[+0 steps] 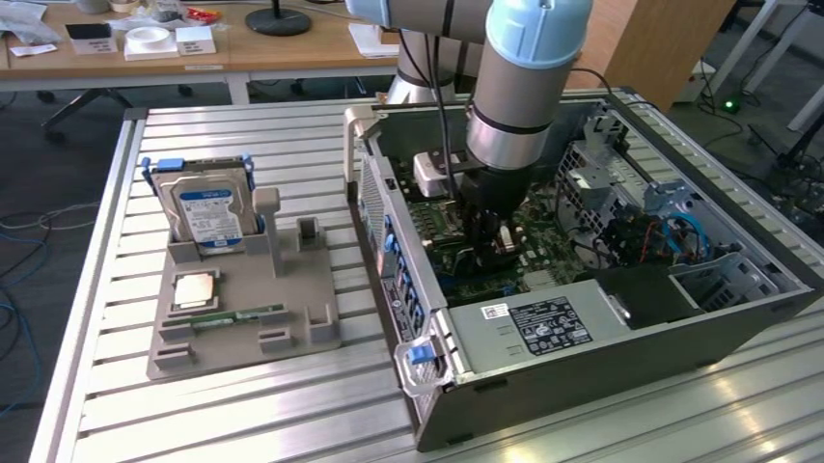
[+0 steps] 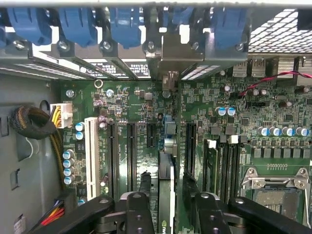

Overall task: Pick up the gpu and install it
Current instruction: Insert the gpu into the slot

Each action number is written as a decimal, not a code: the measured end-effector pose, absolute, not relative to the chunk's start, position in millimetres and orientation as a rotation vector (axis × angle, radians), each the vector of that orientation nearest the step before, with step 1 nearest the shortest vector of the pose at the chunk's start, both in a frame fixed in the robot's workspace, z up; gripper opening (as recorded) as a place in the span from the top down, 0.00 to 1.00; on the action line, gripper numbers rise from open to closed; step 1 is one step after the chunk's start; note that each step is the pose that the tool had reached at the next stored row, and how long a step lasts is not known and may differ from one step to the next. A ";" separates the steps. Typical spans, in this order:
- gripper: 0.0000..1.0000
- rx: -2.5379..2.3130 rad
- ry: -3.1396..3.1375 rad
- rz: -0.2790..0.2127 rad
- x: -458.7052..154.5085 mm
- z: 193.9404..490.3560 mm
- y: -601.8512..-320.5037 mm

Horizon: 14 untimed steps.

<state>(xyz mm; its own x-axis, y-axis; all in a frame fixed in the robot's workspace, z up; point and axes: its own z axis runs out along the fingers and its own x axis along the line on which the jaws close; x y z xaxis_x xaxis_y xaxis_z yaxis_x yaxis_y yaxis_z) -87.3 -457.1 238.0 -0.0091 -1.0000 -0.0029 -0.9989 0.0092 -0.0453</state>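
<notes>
Standing gpu (image 2: 166, 190) between hand (image 2: 166, 187) fingers

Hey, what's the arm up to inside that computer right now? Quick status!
Gripper open, down inside the case. GPU on edge at a motherboard slot, one finger each side, gaps showing. Nothing seen blocking it.

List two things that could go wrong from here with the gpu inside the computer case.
The gpu stands edge-on between the fingers of the open gripper, close to both; a crooked withdrawal might snag it. Whether it sits fully in its slot is unclear; it could tilt toward the memory slots.
</notes>
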 end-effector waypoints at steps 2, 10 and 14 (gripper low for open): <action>0.61 -2.187 2.207 -0.047 -87.3 238.2 -457.2; 0.61 -2.187 2.207 -0.047 -87.0 249.9 -457.2; 0.61 -2.188 2.207 -0.046 -86.2 255.6 -457.2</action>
<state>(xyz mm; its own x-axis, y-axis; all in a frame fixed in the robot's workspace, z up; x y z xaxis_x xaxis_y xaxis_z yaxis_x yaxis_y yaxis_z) -86.2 -457.2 255.6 -0.0088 -1.0000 -0.0027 -0.9990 0.0090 -0.0446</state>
